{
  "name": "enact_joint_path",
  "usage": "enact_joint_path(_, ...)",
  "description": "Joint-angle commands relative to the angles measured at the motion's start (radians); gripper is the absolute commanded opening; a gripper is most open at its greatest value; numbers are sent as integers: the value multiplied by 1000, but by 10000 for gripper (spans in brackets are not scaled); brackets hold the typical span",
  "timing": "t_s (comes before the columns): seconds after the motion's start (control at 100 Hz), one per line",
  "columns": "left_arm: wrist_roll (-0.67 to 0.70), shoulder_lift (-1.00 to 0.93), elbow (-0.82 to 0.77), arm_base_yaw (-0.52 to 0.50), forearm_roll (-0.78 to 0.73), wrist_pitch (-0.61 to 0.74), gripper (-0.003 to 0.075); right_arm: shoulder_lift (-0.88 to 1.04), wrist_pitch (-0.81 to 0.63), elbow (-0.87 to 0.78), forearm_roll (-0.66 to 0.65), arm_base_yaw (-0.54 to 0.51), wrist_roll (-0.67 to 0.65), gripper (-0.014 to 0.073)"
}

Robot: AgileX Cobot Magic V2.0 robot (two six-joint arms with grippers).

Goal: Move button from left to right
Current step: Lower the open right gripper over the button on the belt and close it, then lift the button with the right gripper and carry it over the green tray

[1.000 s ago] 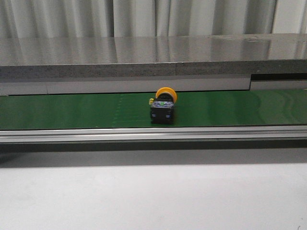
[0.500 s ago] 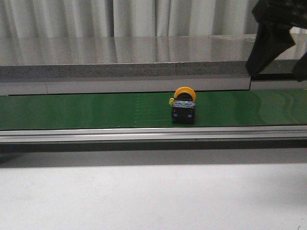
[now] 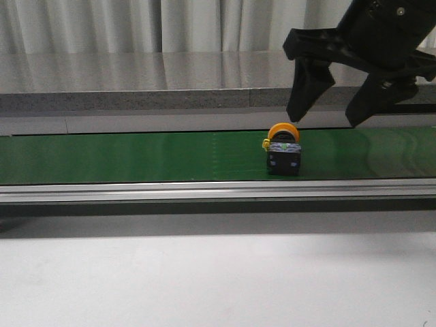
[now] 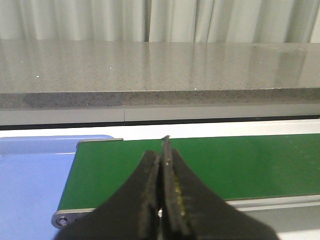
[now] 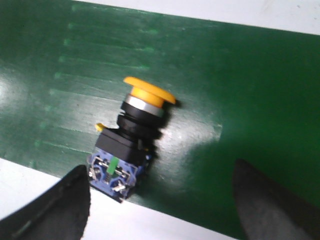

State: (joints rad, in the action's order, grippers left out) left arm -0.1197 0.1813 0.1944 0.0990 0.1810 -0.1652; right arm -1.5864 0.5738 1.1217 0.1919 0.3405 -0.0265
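Observation:
The button (image 3: 283, 151), an orange-yellow cap on a black boxy body with a blue and green end, lies on its side on the green conveyor belt (image 3: 136, 158). In the right wrist view the button (image 5: 132, 135) lies with its cap pointing away. My right gripper (image 3: 329, 114) hangs open above the belt, just above and to the right of the button; in the right wrist view the gripper (image 5: 162, 200) has one finger beside the button's blue end and the other far off. My left gripper (image 4: 162, 155) is shut and empty in front of the belt, pointing toward it.
A grey stone-like ledge (image 3: 204, 85) runs behind the belt, with white curtains behind it. A metal rail (image 3: 204, 191) edges the belt's near side, then a white table surface (image 3: 204, 279). A blue surface (image 4: 30, 180) lies past the belt's left end.
The button has travelled to the right along the belt. My right gripper has come down from the upper right, open, to just above the button.

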Motion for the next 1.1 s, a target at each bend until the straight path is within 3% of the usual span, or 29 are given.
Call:
enact_joint_path(0.0, -3, 9, 30, 8, 12, 76, -20, 13, -48, 51, 6, 7, 14, 582)
enact_joint_path(0.42, -3, 9, 30, 8, 12, 76, -20, -87, -42, 62, -19, 10, 14, 570)
enact_joint_path(0.49, -3, 9, 30, 8, 12, 76, -20, -96, -40, 62, -23, 10, 14, 512)
enact_joint_path(0.7, -3, 9, 30, 8, 12, 76, -20, -100, -6, 62, -31, 9, 14, 213)
enact_joint_path(1.09, -3, 9, 30, 8, 12, 76, -20, -80, 243, 235, -215, -69, 14, 199)
